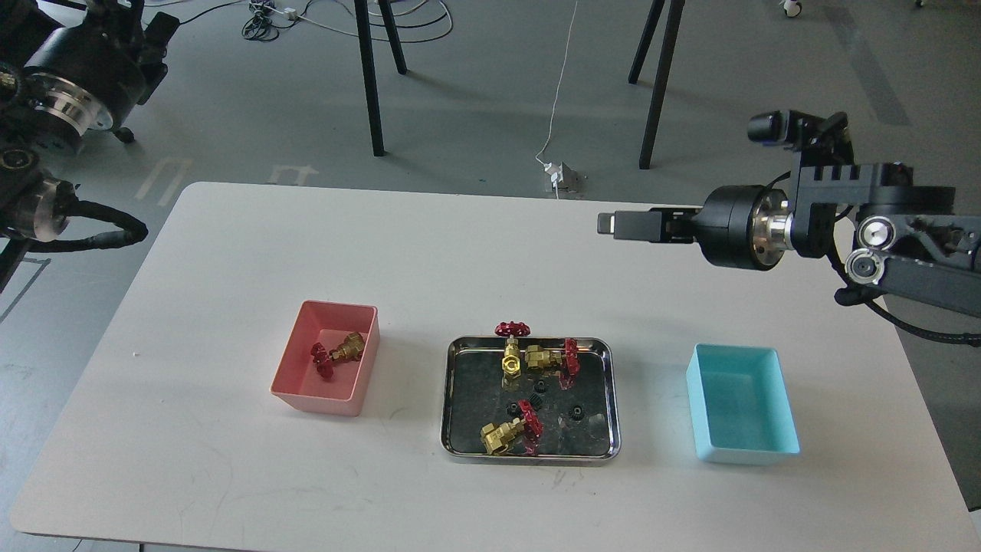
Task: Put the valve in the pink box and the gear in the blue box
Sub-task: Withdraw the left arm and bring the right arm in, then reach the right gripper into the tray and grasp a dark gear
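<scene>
Right hand point(613, 224) empty; three valves in tray point(529, 452), one valve point(341, 353) in pink box point(322, 399).

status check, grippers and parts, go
Right gripper raised over the table, empty; left partly in view. One valve in pink box, three in tray. Blue box empty. Nothing blocking.

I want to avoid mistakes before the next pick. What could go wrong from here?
1. The three valves in the steel tray lie close together, two nearly touching, so a grasp may disturb a neighbour.
2. The black gears are tiny and dark against the reflective tray, so the right gripper may miss them.
3. The blue box holds nothing yet.
</scene>
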